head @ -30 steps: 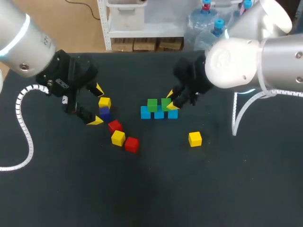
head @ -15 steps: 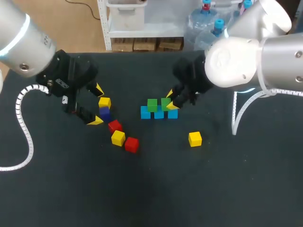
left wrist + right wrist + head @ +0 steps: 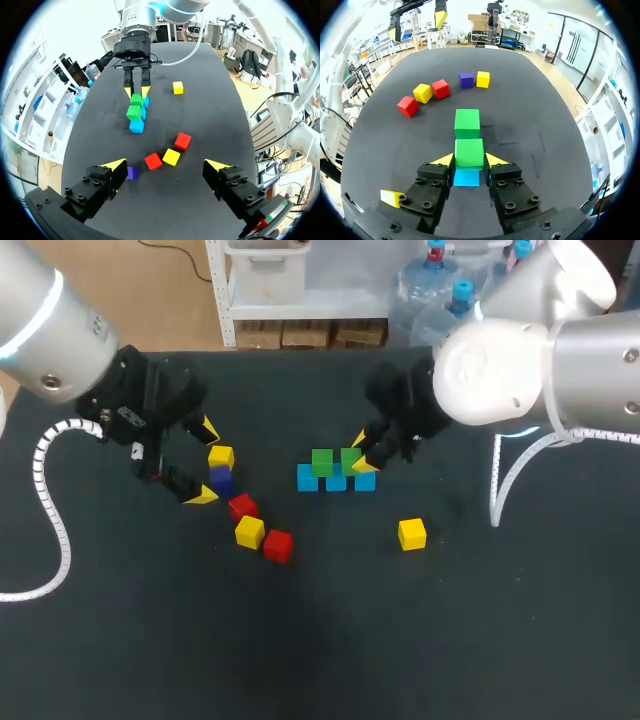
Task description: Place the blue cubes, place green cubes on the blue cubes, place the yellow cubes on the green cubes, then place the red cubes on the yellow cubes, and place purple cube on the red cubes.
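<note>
No change seen vs 1 s and 0.5 s ago. L gripper point(image 3: 204, 462): same spot, same jaw gap. R gripper point(image 3: 361, 452): same spot at the green cube point(image 3: 348, 459), same jaw gap. Nothing on the bench point(image 3: 320, 620) shifts, incl. stacked and loose cubes.

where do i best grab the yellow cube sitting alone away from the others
Come straight down on the lone yellow cube and pinch two opposite side faces. It rests flat with nothing touching it, so every side is free, and its flat parallel faces should give a square hold. Line up with the faces, not the corners.
</note>
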